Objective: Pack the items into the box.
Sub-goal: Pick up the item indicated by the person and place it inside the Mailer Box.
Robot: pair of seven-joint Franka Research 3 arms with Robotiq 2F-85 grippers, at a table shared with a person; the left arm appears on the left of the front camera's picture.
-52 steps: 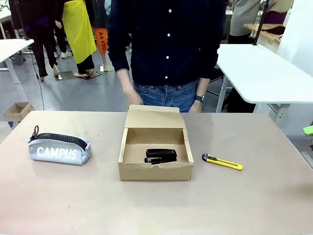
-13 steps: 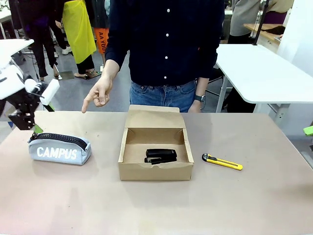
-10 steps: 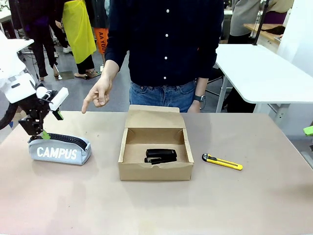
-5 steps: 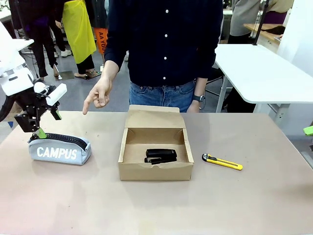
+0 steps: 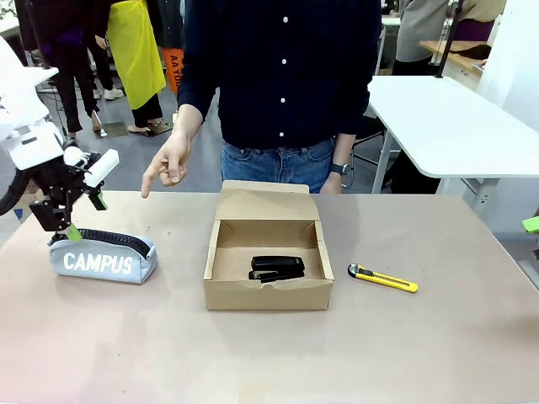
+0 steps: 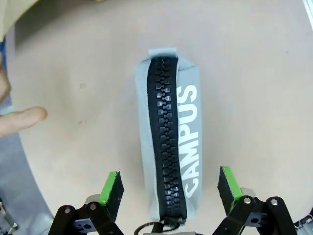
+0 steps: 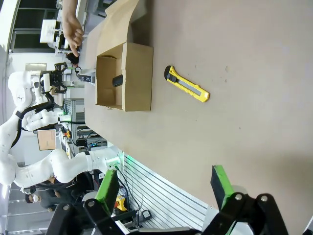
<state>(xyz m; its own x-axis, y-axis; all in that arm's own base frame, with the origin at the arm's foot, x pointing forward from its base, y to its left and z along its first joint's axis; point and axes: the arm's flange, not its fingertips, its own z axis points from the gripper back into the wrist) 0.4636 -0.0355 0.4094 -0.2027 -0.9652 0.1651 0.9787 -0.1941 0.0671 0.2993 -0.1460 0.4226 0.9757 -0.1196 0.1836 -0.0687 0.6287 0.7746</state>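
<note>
Front view: worktop (image 5: 438,353) carries all task things. Box (image 5: 268,295), lid flap up, sits well off to right of left pincer (image 5: 84,217). Pouch (image 5: 101,259) lies directly beneath that pincer, under its ring end. Left wrist view: pouch long axis runs straight ahead between pads, so closing would bite across narrow width. Left pincer wide, empty; left arm clearly nearer. Knife (image 5: 383,279) lies right of box, ahead of right pincer (image 7: 164,188), also wide, empty. Stapler (image 5: 276,267) already inside box.
</note>
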